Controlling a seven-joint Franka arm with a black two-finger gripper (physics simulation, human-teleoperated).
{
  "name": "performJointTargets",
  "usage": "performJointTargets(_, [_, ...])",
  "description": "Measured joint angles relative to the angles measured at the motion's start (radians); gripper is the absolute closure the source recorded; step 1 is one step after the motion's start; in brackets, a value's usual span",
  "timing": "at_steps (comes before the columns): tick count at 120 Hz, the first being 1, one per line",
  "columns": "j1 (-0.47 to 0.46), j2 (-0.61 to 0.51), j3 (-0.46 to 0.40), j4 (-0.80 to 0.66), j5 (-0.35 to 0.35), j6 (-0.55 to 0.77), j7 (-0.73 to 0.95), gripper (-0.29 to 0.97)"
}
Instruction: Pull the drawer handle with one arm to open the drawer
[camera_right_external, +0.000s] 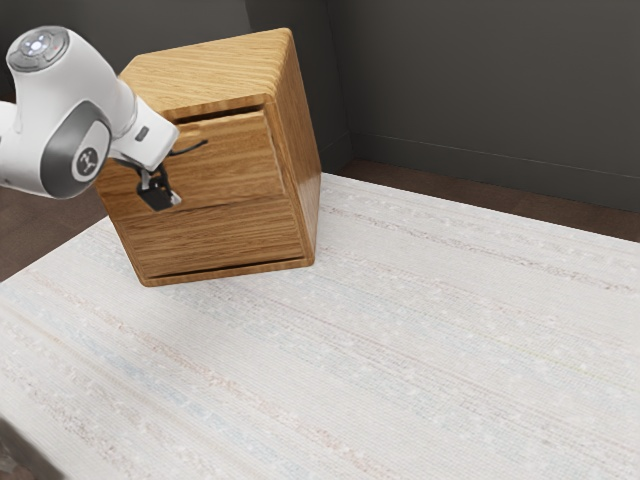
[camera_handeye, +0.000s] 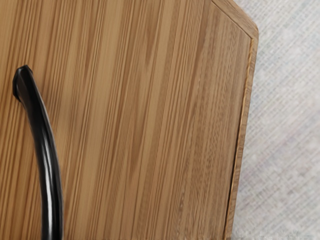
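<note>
At the tabletop's (camera_right_external: 400, 330) far edge, toward the exterior view's left, my hand (camera_right_external: 157, 192) hangs before the upper drawer (camera_right_external: 235, 160), just below its black handle (camera_right_external: 190, 148). I cannot tell whether it is clenched or released. A dark gap tops the drawer within the wooden cabinet (camera_right_external: 210, 65).

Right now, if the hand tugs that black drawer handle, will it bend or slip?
The black drawer handle looks like a solid curved bar, so probably stiff. Its glossy highlight suggests a smooth, possibly slippery surface. It arches off the wooden drawer front, likely hookable.
</note>
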Motion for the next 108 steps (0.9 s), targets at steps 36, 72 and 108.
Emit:
performJointTargets(36, [-0.051, -0.171, 0.001, -0.168, 0.098, -0.038, -0.098, -0.02])
performJointTargets(72, [-0.096, -0.307, -0.002, -0.281, 0.141, -0.060, -0.177, 0.00])
performJointTargets(108, [-0.126, -0.436, -0.018, -0.396, 0.175, -0.065, -0.246, 0.03])
